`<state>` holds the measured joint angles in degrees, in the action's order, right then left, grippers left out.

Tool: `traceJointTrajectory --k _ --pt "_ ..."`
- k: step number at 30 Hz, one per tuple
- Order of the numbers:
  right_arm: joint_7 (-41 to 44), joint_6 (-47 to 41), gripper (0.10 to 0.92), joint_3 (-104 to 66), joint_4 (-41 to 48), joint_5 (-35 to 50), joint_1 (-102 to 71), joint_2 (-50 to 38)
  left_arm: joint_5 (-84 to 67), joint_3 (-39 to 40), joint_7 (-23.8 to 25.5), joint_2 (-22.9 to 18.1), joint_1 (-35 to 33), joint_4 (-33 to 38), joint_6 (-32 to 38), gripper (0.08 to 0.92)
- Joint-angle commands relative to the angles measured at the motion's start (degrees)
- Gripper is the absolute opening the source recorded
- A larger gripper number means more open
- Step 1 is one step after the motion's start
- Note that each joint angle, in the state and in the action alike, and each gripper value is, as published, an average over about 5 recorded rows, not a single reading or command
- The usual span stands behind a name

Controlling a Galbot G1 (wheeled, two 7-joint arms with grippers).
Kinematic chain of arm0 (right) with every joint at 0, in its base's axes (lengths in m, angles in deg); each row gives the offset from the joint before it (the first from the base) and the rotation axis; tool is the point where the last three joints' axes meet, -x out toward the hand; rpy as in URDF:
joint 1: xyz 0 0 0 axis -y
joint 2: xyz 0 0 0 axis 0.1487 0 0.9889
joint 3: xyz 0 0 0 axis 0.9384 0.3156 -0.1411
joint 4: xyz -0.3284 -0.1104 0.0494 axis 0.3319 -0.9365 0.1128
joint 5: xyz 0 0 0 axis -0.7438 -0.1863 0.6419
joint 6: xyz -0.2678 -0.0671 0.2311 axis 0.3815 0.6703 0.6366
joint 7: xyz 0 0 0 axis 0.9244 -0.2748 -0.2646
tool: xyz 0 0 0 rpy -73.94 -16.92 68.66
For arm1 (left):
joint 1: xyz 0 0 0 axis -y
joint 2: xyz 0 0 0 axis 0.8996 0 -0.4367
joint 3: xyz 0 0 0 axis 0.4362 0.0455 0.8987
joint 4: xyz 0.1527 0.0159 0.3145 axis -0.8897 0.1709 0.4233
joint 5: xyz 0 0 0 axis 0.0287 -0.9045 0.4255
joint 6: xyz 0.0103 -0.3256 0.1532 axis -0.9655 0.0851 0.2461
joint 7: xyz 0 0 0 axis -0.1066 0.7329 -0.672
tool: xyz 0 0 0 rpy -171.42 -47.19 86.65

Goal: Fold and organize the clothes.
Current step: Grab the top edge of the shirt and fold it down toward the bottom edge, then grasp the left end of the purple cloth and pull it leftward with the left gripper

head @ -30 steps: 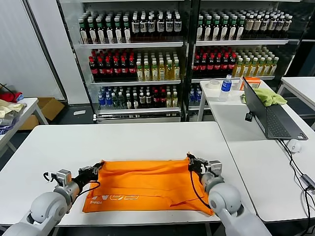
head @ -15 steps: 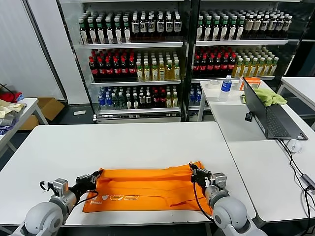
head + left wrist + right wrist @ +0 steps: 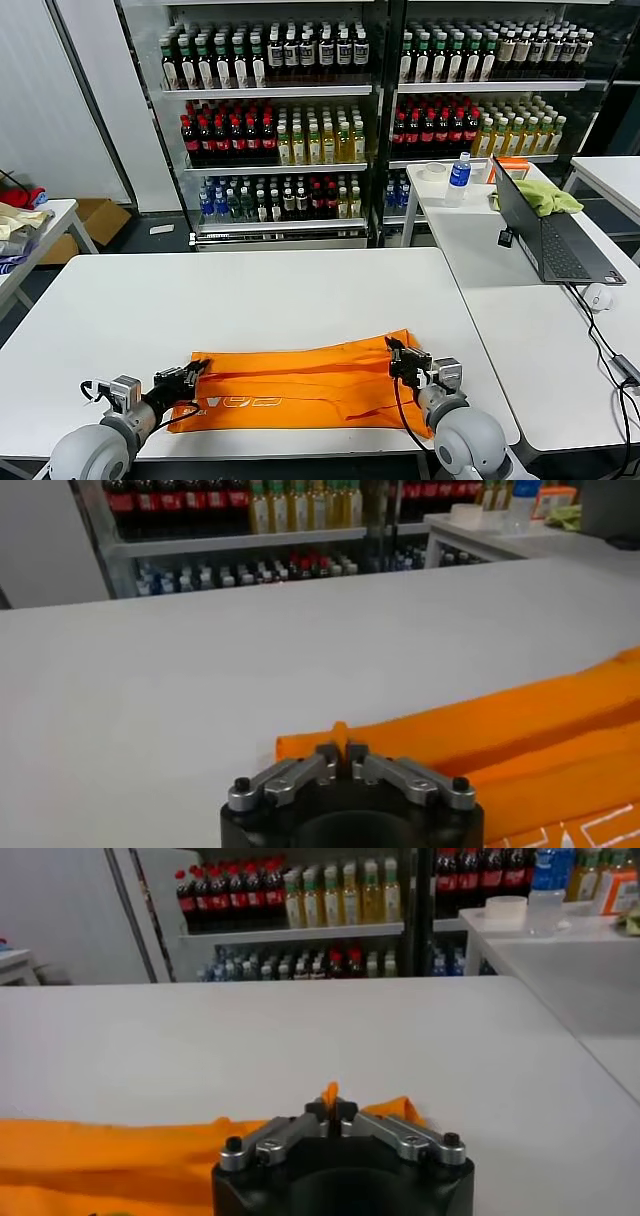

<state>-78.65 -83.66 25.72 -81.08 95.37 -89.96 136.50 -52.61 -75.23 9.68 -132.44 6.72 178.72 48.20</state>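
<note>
The clothes, one bright orange T-shirt (image 3: 300, 385), lie folded into a long flat band near the front edge of the white table (image 3: 250, 295), with white lettering at its near left. My left gripper (image 3: 190, 373) is at the band's left far corner, and in the left wrist view this gripper (image 3: 341, 750) is shut on a raised ridge of the orange T-shirt (image 3: 520, 730). My right gripper (image 3: 393, 350) sits at the right far corner. The right wrist view shows that gripper (image 3: 331, 1108) pinching a peak of the orange T-shirt (image 3: 100, 1148).
A second white table on the right carries an open laptop (image 3: 545, 235), a mouse (image 3: 598, 295), a yellow-green cloth (image 3: 545, 195), a water bottle (image 3: 459, 175) and a tape roll (image 3: 435, 171). Bottle shelves (image 3: 280, 120) fill the back. A garment pile (image 3: 20, 215) lies far left.
Both grippers have drawn back toward the table's front edge and lower, carrying the shirt's far edge with them. The orange band is now narrower and flatter.
</note>
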Motion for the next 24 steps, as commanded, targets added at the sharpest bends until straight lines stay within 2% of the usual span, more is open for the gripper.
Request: traceJointTrajectory --k 1,4,9,14,17,20,24 --pt "0.2 -0.5 0.323 -1.5 -3.6 -2.0 -2.7 0.1 0.6 -2.2 -4.5 0.5 0.4 3.9 -3.3 0.257" --pt "0.9 -0.8 0.410 -2.2 -5.8 -3.6 -5.0 0.0 0.8 -2.8 -8.2 0.7 -0.2 6.0 -3.5 0.344" --pt "1.3 -1.1 0.557 -3.0 -8.7 -6.3 -7.5 0.5 0.1 -1.7 -17.8 -1.5 -3.7 9.6 -3.8 0.483" --pt "1.3 -1.0 0.704 -3.4 -9.6 -7.8 -8.0 0.8 0.8 -0.5 -20.3 -4.3 -8.6 11.6 -0.7 0.630" --pt "1.3 -0.6 0.780 -3.6 -8.8 -8.4 -8.0 1.0 -0.2 0.6 -22.8 -5.5 -9.0 11.0 1.0 0.717" --pt "1.2 -0.5 0.816 -3.4 -8.6 -8.8 -8.2 1.1 -3.5 1.5 -24.9 -6.3 -7.8 9.7 3.1 0.789" --pt "1.0 -0.5 0.822 -3.3 -8.7 -9.2 -8.2 1.3 -5.5 2.5 -25.6 -7.1 -6.3 8.5 4.2 0.820"
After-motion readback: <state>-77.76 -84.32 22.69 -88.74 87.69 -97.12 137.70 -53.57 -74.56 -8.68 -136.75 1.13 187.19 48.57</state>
